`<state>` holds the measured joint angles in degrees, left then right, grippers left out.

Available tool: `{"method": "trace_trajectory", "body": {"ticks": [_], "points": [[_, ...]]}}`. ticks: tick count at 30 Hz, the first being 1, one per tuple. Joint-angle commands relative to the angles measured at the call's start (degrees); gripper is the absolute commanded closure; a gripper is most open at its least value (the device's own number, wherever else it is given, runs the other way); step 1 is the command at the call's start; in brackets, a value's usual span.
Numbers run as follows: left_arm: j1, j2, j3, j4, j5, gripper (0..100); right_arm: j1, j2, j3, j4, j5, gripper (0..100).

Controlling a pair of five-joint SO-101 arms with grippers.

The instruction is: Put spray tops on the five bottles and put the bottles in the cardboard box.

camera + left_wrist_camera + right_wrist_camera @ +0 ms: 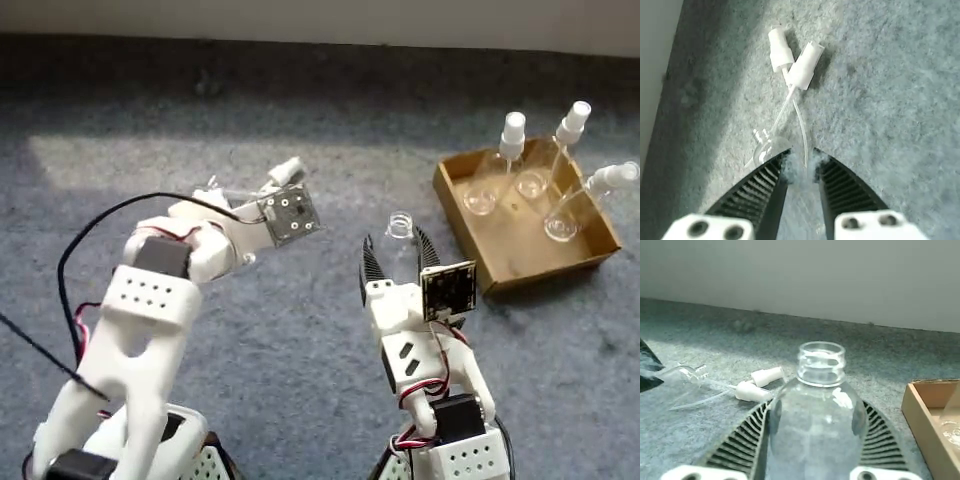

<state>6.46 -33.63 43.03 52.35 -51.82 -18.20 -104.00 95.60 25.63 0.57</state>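
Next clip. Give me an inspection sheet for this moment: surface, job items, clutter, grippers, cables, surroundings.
Surface: grey carpet, with a sunlit band across its far part.
Job's things: the cardboard box holds three capped bottles. An open bottle is upright and has no top. Two spray tops lie together with their tubes crossing, beside a lying bottle.
Clutter: nothing seen.
Grippers: the right gripper is shut on the open bottle. The left gripper is nearly closed, low over the carpet, with nothing between its fingers.
Cables: a black cable loops off the left arm, and there are red wires on the right arm.
Surroundings: a pale wall behind the carpet.
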Motion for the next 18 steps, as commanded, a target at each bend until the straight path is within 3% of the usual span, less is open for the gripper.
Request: {"method": "trace_trajectory", "body": {"ticks": [1, 4, 11, 18], "points": [[4.4, 9.4, -6.0, -9.6, -3.2, 93, 0.5, -0.4, 8.4, -1.6, -0.3, 84.4], [4.2, 16.8, -12.5, -8.6, -5.0, 86, 0.5, -0.4, 8.4, -1.6, -0.3, 84.4], [4.3, 33.9, -30.0, -4.9, -7.3, 86, 0.5, -0.7, 8.4, -1.6, -0.2, 84.4], [4.0, 51.9, -49.0, 6.2, -7.3, 83, 0.5, -0.8, 8.4, -1.7, -0.2, 84.4]]}}
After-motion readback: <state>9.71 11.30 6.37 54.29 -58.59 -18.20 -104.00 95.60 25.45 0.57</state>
